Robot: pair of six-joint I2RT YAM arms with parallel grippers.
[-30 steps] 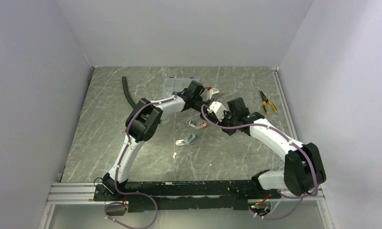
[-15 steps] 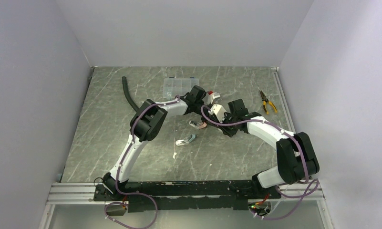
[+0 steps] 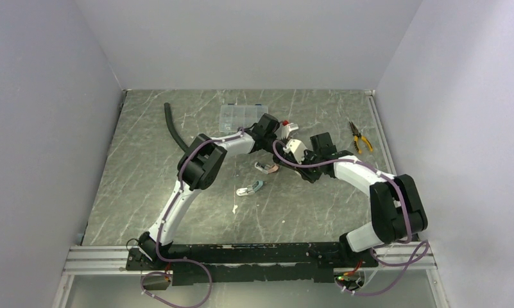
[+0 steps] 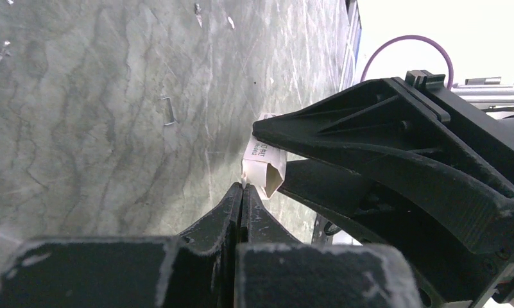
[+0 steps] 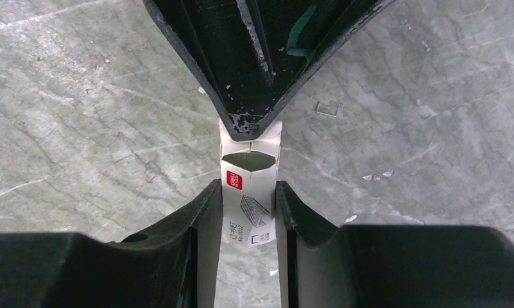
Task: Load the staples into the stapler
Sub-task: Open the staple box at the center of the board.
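My right gripper (image 5: 249,192) is shut on a small white carton with a red mark (image 5: 248,205) and holds it above the table; the carton also shows in the top view (image 3: 292,145). The carton's far end is open and grey inside; I cannot tell whether staples are in it. My left gripper (image 4: 242,190) is shut, its tips pinching the flap at the carton's open end (image 4: 262,168). Two mini staplers (image 3: 265,168) (image 3: 250,188) lie on the table, nearer than both grippers. A single loose staple (image 5: 326,110) lies on the table; it also shows in the left wrist view (image 4: 169,110).
A clear plastic organiser box (image 3: 242,115) sits at the back of the table. A black hose (image 3: 172,125) lies back left. Yellow-handled pliers (image 3: 360,136) lie back right. A small red and white item (image 3: 286,123) is part of my left gripper's mount. Small white scraps (image 5: 376,175) dot the table.
My left gripper has moved down, still at the carton's open end. The right arm's elbow has swung in towards the left while its gripper keeps hold of the carton.
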